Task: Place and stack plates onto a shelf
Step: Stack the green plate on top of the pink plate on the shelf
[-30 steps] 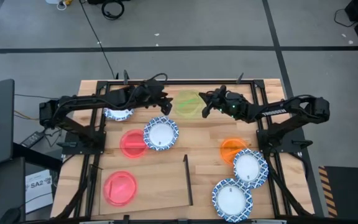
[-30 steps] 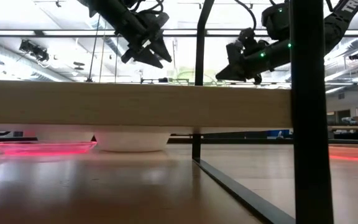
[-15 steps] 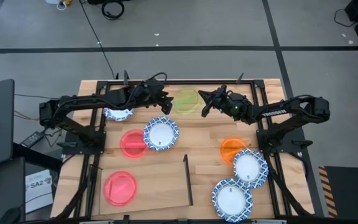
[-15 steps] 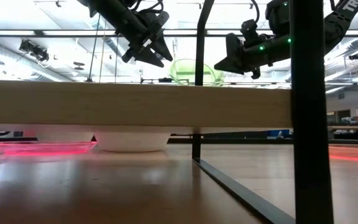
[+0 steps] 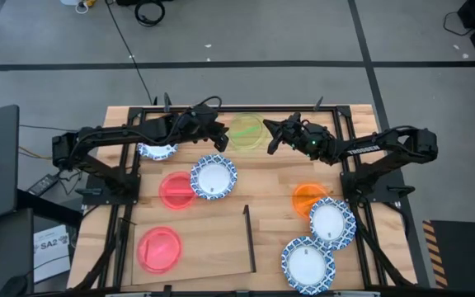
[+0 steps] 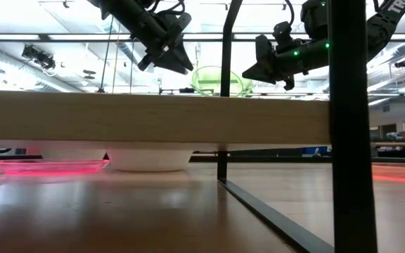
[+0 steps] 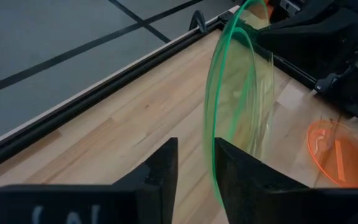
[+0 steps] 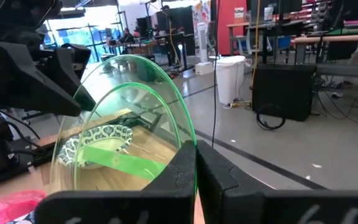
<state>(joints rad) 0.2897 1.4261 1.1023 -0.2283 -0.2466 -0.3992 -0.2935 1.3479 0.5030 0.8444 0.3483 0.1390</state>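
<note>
Green plate (image 5: 246, 133) between both end effectors, black post (image 6: 225, 77) before it

My left gripper (image 5: 221, 130) and right gripper (image 5: 270, 139) face each other above the far middle of the table, both arms stretched inward. I see the right one's fingers (image 8: 185, 163) pinched on the green plate (image 5: 246, 133); the left's fingers (image 7: 166, 163) stand slightly apart, straddling its rim

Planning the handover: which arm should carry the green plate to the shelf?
Left. The right end effector is already shut on the green plate, holding it on edge. The left end effector is open around the rim, not gripping. The shelf lies on the left arm's side.
</note>
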